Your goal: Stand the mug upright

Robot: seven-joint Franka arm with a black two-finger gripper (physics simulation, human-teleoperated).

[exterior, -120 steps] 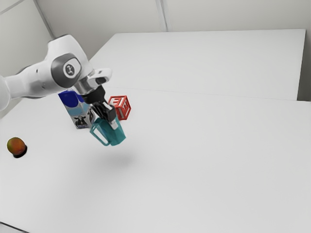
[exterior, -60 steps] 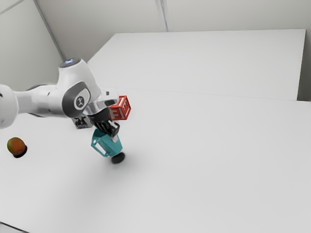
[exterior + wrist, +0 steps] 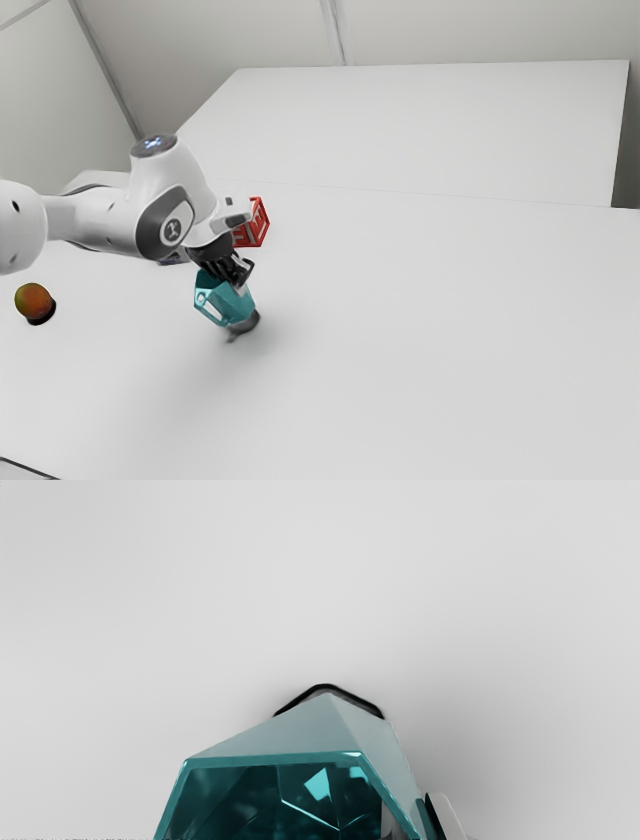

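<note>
Pretty plain room tbh: big white worktop (image 3: 450,350), a faint line (image 3: 440,193) running across it, pale grey back wall (image 3: 480,30) with a vertical seam (image 3: 337,35), another pale wall (image 3: 45,90) at the exterior view's left. Light's soft, with blurry grey shading.

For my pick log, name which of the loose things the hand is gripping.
The tilted teal mug, its wall pinched by the hand; the red block and the round fruit sit ungripped on the table.

White table (image 3: 430,340) — fruit (image 3: 34,300), red block (image 3: 255,225)
</note>
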